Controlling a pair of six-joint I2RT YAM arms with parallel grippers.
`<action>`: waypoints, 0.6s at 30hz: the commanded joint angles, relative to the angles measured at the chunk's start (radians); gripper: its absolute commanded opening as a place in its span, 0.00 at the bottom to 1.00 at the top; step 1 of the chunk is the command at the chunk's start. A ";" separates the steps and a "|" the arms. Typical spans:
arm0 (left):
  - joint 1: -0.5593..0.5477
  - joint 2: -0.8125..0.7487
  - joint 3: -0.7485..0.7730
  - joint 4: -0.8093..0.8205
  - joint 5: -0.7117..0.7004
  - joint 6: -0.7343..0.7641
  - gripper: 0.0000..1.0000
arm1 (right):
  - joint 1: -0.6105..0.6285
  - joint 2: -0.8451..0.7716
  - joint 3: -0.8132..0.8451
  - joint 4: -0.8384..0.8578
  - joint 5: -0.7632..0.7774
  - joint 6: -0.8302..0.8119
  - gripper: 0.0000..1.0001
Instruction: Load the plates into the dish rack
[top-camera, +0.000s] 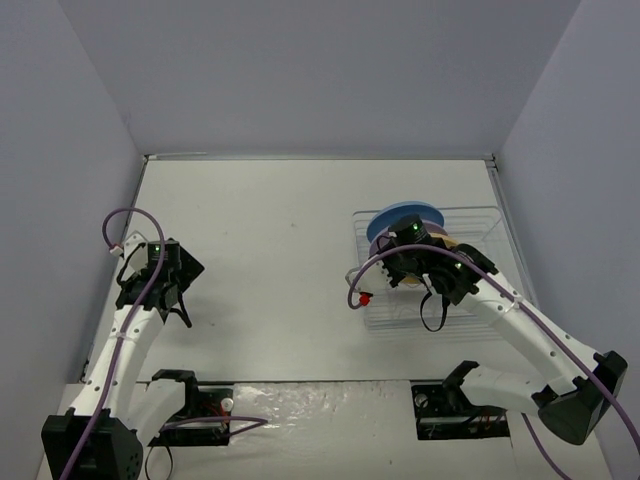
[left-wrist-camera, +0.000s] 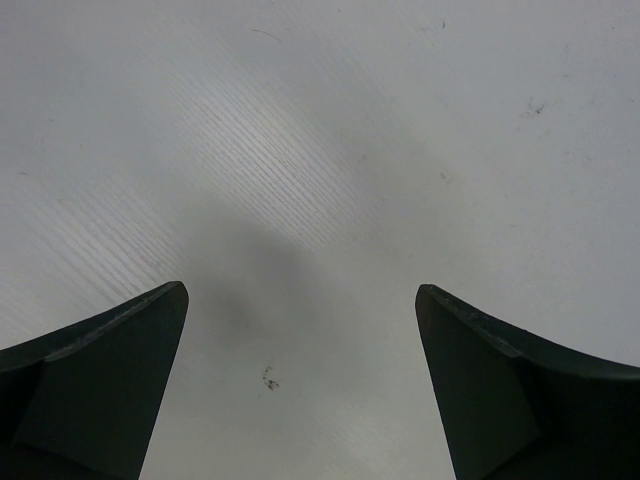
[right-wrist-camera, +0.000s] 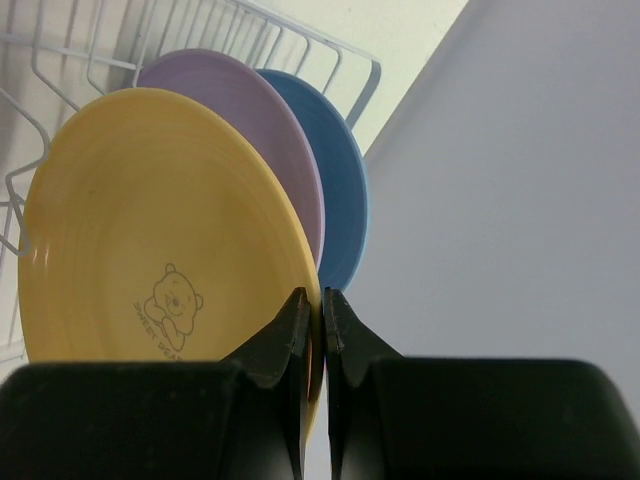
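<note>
In the right wrist view, three plates stand on edge in the dish rack (right-wrist-camera: 250, 25): yellow plate (right-wrist-camera: 150, 220) nearest, purple plate (right-wrist-camera: 255, 120) behind it, blue plate (right-wrist-camera: 340, 190) farthest. My right gripper (right-wrist-camera: 315, 300) is shut on the yellow plate's rim. In the top view the right gripper (top-camera: 420, 262) hangs over the clear rack (top-camera: 480, 225); the blue plate (top-camera: 400, 215) shows at the rack's far left, the others mostly hidden by the arm. My left gripper (top-camera: 165, 290) is open and empty over bare table at the left; its fingers (left-wrist-camera: 110, 370) frame only table.
Grey walls enclose the white table (top-camera: 280, 260) on the left, back and right. The rack sits close to the right wall. A small red piece on a purple cable (top-camera: 363, 297) hangs by the rack's left edge.
</note>
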 joint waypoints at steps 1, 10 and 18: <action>0.004 -0.013 0.049 -0.002 -0.029 0.004 0.97 | -0.013 -0.009 -0.018 0.012 -0.085 -0.064 0.00; 0.004 -0.031 0.049 -0.015 -0.040 -0.001 0.97 | -0.058 0.000 -0.043 0.006 -0.206 -0.101 0.06; 0.004 -0.051 0.044 -0.023 -0.044 -0.010 0.97 | -0.063 0.016 -0.031 -0.041 -0.212 -0.105 0.42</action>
